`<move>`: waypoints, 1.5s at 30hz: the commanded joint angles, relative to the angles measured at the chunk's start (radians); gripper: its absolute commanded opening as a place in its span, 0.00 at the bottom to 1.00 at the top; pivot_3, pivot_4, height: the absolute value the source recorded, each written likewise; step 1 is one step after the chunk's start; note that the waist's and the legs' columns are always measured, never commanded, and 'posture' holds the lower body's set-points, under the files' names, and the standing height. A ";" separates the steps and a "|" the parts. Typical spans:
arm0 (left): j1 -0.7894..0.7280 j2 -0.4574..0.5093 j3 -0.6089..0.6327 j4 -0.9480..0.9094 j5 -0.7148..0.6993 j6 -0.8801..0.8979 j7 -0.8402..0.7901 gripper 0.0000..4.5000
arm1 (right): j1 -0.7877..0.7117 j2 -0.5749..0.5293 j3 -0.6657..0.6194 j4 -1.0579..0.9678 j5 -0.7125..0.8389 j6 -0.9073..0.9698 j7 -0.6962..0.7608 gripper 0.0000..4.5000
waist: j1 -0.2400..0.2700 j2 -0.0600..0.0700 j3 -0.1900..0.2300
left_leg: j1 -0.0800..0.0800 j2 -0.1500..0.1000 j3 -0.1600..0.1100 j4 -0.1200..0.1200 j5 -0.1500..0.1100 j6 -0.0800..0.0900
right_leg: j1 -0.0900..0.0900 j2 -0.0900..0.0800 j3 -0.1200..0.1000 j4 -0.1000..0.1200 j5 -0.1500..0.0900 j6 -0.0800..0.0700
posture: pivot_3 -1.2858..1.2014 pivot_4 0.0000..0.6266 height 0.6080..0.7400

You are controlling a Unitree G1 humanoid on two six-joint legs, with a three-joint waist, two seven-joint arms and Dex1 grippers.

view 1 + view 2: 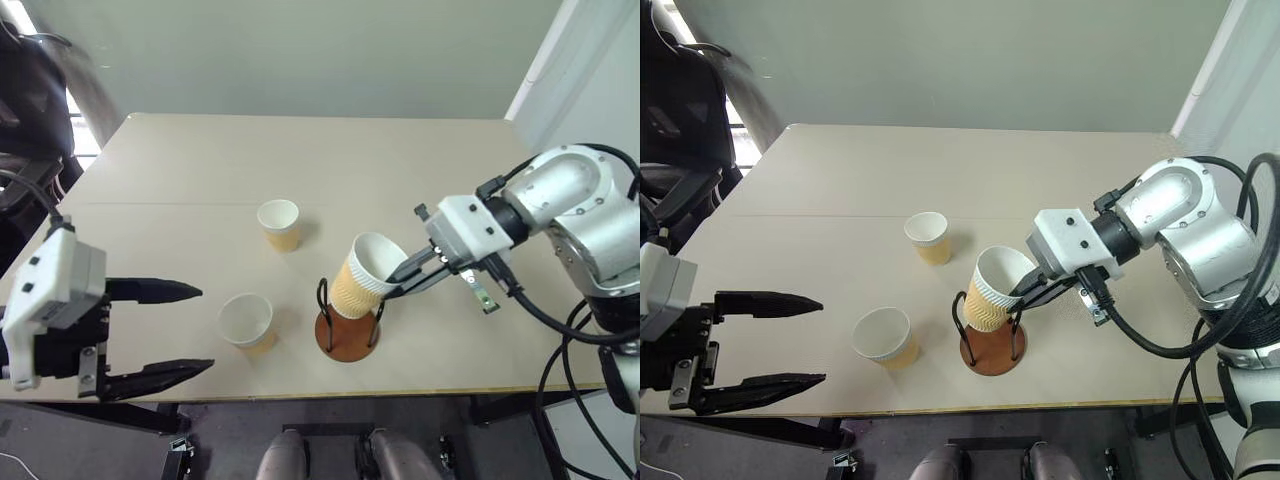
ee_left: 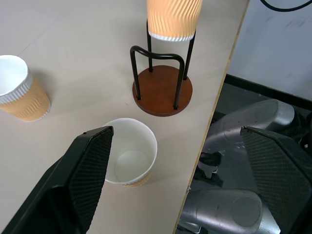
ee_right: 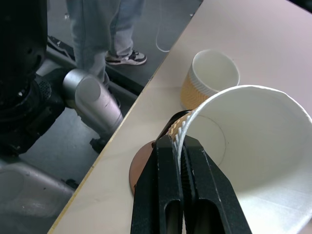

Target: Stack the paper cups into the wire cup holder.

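- Three paper cups are in play: one cup is clenched by its rim in the right pincer, one finger inside the mouth and one outside, as the right wrist view shows.
- That held cup hangs just off the pincer's fingertips, directly above the holder, its bottom down among the wire loops but not seated on the disc base.
- Its long axis is tilted: the open mouth points up and toward the right pincer, the narrow bottom down and away from it, into the holder.
- Paper this thin should be very light and easily crushed; a rim pinch like this one likely suits it, since the rolled lip is the stiffest part. The ribbed wall probably gives some friction, yet squeezing it mid-body could dent it.
- To drop cleanly, the cup probably needs righting until its axis matches the upright wires.
- Left pincer stands released, fingers wide, holding nothing.
- A second cup stands upright, mouth up, just beyond the left pincer's fingertips; a third cup stands upright farther off, well apart from both pincers.
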 commanded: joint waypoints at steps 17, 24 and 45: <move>0.010 -0.001 0.047 -0.031 -0.017 0.017 0.045 1.00 | -0.009 0.067 0.040 0.059 -0.120 -0.092 -0.020 0.01 | -0.001 0.000 0.000 | 0.000 0.000 0.000 0.000 0.000 0.000 | 0.000 0.000 0.000 0.000 0.000 -0.001 | 0.52 0.24 1.00; 0.011 -0.002 0.043 -0.035 -0.027 0.014 0.052 1.00 | -0.007 0.068 0.040 0.060 -0.129 -0.095 -0.012 0.01 | -0.001 0.000 0.000 | 0.000 0.000 0.000 0.000 -0.001 -0.001 | -0.001 0.000 0.000 0.000 0.000 -0.002 | 0.52 0.24 1.00; 0.011 0.173 -0.350 0.011 0.274 -0.281 -0.053 1.00 | -0.040 -0.071 -0.194 0.233 -0.077 -0.003 -0.071 1.00 | 0.009 0.000 0.000 | -0.002 0.000 -0.001 0.000 -0.001 -0.002 | -0.002 0.000 0.000 -0.001 0.001 -0.003 | 0.52 0.24 1.00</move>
